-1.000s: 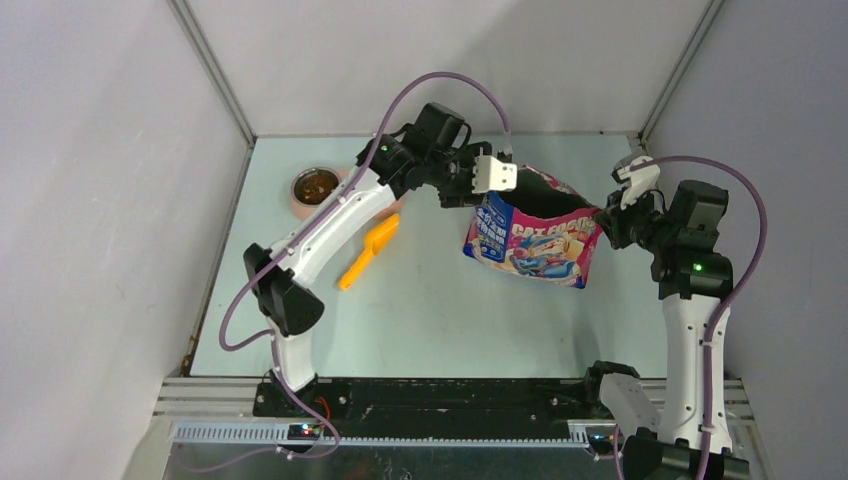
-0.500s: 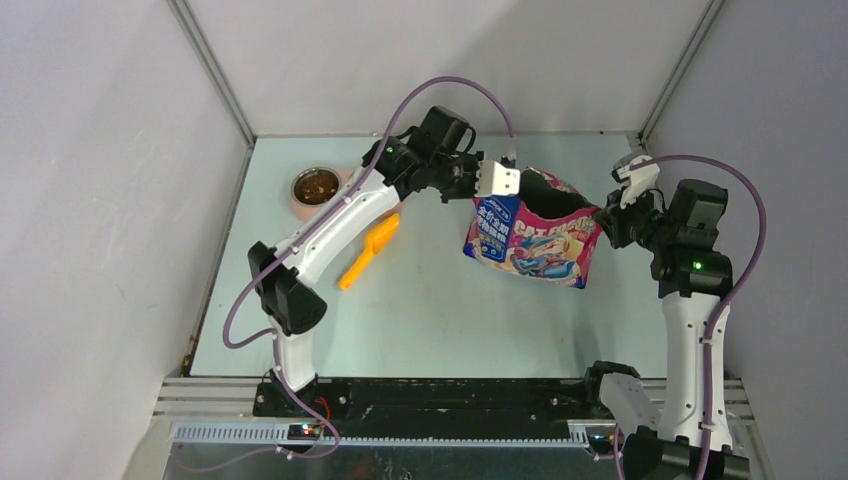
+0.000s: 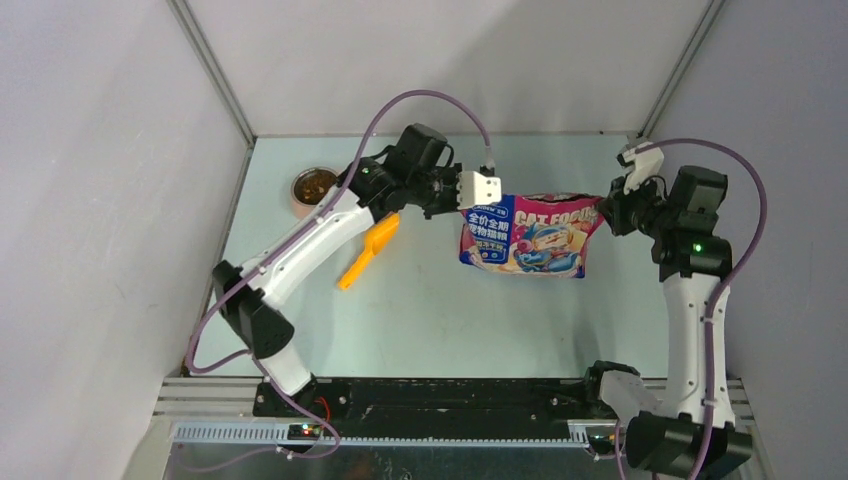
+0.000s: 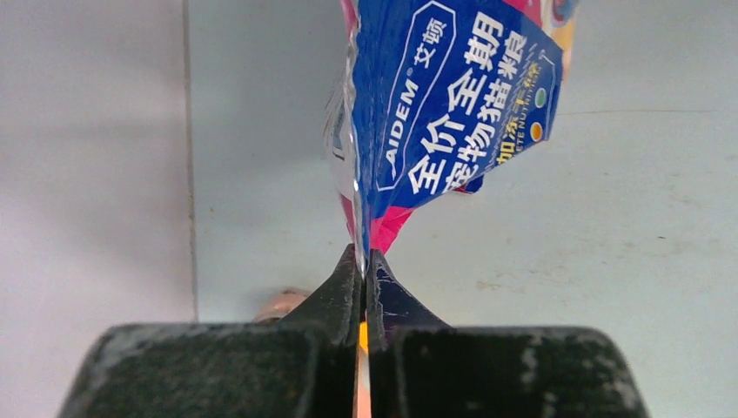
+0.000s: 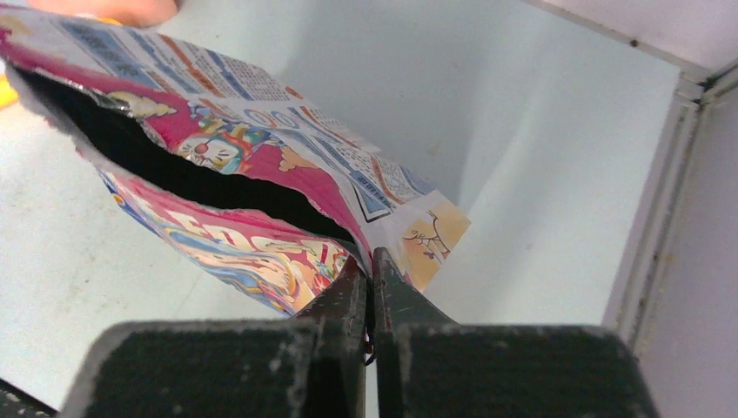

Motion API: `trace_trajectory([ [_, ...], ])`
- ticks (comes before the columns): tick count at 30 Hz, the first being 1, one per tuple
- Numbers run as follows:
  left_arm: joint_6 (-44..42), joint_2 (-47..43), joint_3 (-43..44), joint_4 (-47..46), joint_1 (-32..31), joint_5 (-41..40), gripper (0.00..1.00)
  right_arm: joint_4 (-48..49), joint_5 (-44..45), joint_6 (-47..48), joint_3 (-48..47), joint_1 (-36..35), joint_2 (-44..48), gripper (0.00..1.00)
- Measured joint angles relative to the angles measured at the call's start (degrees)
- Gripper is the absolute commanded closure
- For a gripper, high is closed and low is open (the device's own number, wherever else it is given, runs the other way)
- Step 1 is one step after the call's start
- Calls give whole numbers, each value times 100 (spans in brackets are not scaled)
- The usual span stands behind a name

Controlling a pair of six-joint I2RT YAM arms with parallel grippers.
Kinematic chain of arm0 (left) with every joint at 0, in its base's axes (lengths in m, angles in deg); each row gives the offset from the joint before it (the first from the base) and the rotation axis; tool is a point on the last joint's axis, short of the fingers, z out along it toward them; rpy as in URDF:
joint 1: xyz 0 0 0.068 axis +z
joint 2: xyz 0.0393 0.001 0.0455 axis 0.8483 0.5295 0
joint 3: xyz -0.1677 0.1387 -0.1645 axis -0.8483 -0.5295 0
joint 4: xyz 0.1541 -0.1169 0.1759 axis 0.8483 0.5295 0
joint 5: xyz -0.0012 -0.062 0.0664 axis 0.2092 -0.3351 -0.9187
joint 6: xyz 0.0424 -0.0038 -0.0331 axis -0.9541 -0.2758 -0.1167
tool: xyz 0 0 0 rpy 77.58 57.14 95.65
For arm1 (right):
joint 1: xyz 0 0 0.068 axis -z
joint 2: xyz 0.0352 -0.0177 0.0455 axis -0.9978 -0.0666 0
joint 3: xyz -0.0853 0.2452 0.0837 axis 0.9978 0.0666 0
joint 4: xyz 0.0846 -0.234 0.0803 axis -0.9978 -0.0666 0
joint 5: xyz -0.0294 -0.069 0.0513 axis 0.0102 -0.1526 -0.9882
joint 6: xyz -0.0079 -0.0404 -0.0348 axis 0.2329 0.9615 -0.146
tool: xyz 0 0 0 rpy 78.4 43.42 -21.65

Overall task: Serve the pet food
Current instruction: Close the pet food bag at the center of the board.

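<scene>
pale blue-green table [image 3: 430, 310], walls on three sides. orange scoop [image 3: 369, 250] lies flat left of centre, handle angled toward the near left. in the far left corner sits the pink feeder [image 3: 298, 207], one steel bowl [image 3: 315, 185] showing, brown bits inside. cat food bag [image 3: 525, 235] right of centre, well apart from the scoop, and i can't tell whether its bottom touches the tabletop.

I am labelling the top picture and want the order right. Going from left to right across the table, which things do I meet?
steel bowl → orange scoop → left hand → cat food bag → right hand
</scene>
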Motion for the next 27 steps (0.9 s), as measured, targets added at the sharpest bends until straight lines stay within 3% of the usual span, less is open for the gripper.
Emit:
trace_trajectory([
  [4,466,-553,-516,-74,11,2,100,81,-133,-166,-190,-203,-348,100],
  [7,772,-1040,-938,-129,68,-120,100,120,57,-20,-197,-732,-354,100],
  [14,1235,-1976,-1510,-450,201,-562,100,247,1377,787,-210,-2114,-354,100],
  [15,1268,-2024,-1547,-516,199,-570,99,249,1541,916,-210,-2221,-354,95],
  [16,1279,-2048,-1569,-546,199,-573,91,251,1633,1014,-210,-2275,-354,92],
  [17,1296,-2052,-1585,-562,199,-575,83,251,1720,1115,-212,-2323,-352,82],
  [18,1300,-2052,-1609,-586,199,-575,68,247,1784,1209,-212,-2352,-341,75],
  [19,1307,-2052,-1641,-612,199,-575,62,247,1829,1314,-219,-2374,-326,60],
  [20,1272,-2052,-1655,-610,199,-568,52,247,1853,1392,-243,-2382,-297,52],
  [21,1303,-2052,-1659,-601,199,-549,49,247,1878,1508,-295,-2400,-245,41],
  [23,1285,-2052,-1650,-599,199,-514,43,247,1902,1707,-431,-2409,-81,32],
  [27,1255,-2002,-1541,-466,199,-229,35,160,1891,2041,-772,-2409,321,21],
])
